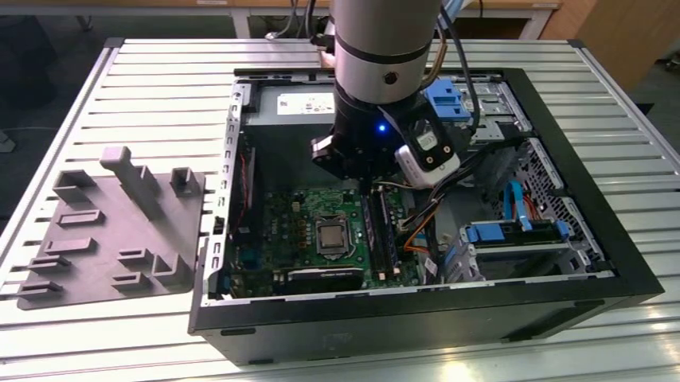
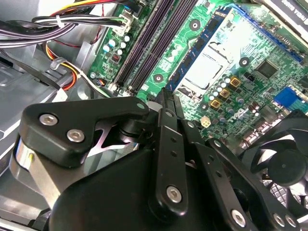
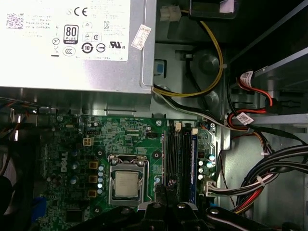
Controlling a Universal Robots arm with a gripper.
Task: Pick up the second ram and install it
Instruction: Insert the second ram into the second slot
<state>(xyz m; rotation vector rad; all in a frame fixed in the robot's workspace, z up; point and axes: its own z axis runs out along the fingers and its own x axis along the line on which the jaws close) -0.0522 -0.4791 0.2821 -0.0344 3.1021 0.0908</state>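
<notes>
My gripper sat low over the memory slots inside the computer case, tips pressed together. I couldn't tell whether the second ram was pinched there or already seated. The tray held no sticks, so I judged pickup done.

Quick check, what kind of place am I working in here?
Probably a lab or workshop bench for computer assembly: an open PC case lies on a slatted metal table, beside a grey moulded fixture, with the robot arm over the motherboard.
</notes>
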